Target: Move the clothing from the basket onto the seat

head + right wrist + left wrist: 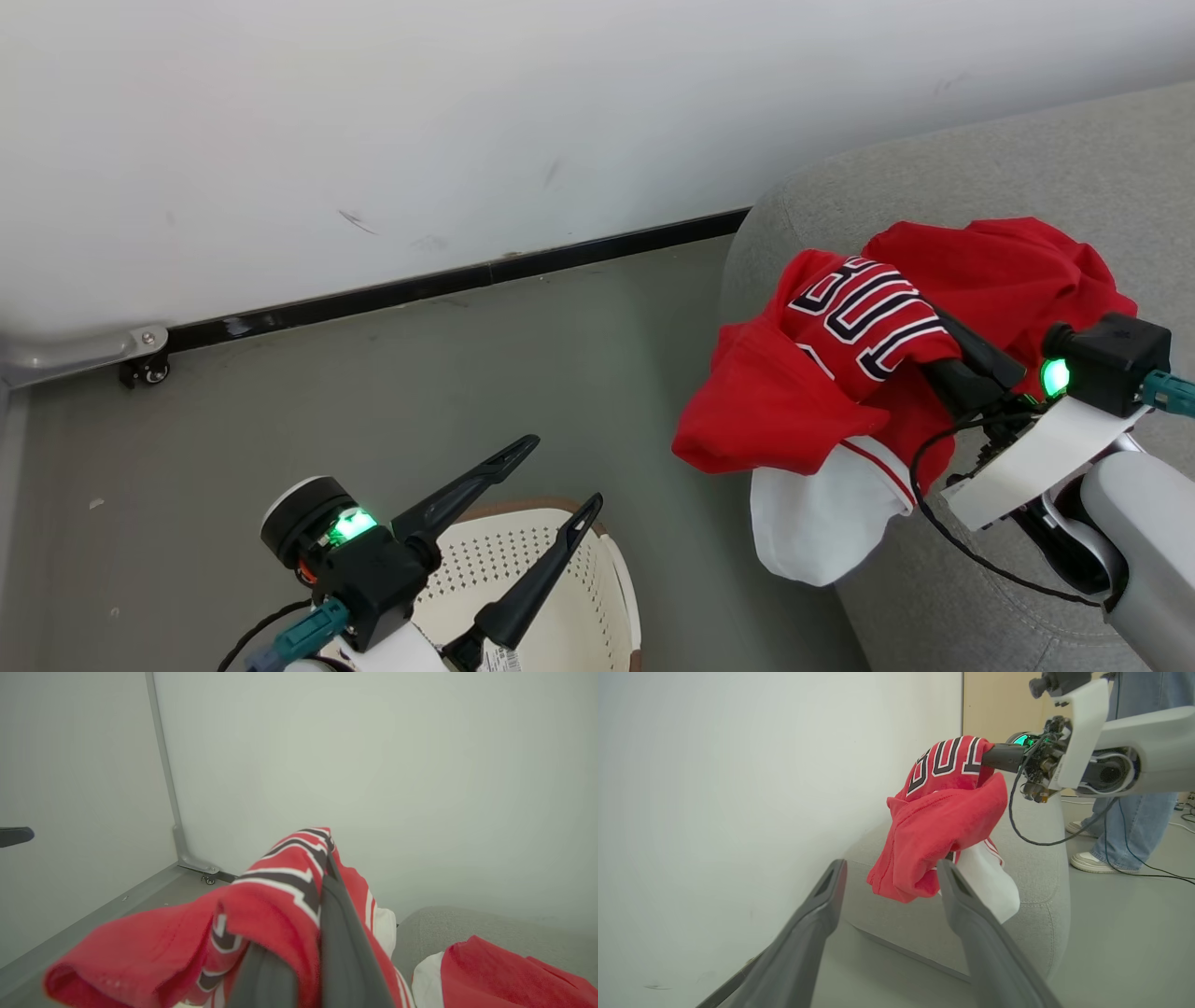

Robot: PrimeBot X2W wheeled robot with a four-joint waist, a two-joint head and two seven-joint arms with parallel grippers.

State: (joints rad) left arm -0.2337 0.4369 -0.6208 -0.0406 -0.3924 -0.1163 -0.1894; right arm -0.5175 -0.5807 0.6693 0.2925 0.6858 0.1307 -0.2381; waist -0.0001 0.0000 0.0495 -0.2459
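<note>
The right hand (966, 364) pinches the red jersey (868, 322) tight over the grey seat (1027, 159)'s edge. The left hand (565, 471) hangs wide open and empty above the basket (509, 560).

The clothing (775, 411) is seen from above by the head, sidelong from the left wrist, closely from the right.

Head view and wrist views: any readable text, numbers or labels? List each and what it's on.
On the jersey: black, white-outlined characters, folded and partly hidden, not readable with certainty.
On the sticker in the basket: print too small to read.
No other text.
</note>
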